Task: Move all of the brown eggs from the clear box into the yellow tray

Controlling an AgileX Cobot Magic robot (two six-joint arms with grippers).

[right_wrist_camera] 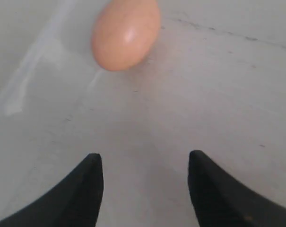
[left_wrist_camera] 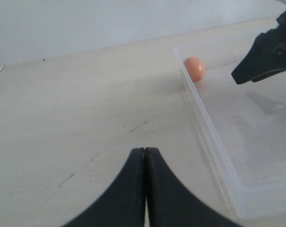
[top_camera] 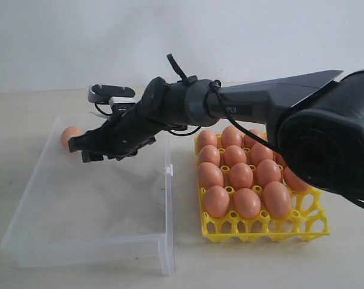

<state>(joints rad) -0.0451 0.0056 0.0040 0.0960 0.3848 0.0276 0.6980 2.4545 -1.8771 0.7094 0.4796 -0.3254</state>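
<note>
Right fingers (right_wrist_camera: 88,189) are hanging spread, empty; remaining egg (right_wrist_camera: 126,33) is lying ahead, long axis pointing roughly toward them.

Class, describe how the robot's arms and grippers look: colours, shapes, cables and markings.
The right arm has a smooth dark grey casing, a rounded black joint and small white lettering, only partly readable. A black cable loops round it, with a black tie. The right gripper is black, under a silver-edged camera module. The left gripper has black fingers tapering to curved tips.

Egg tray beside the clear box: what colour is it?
Bright yellow. The tray shows best in the exterior view.
</note>
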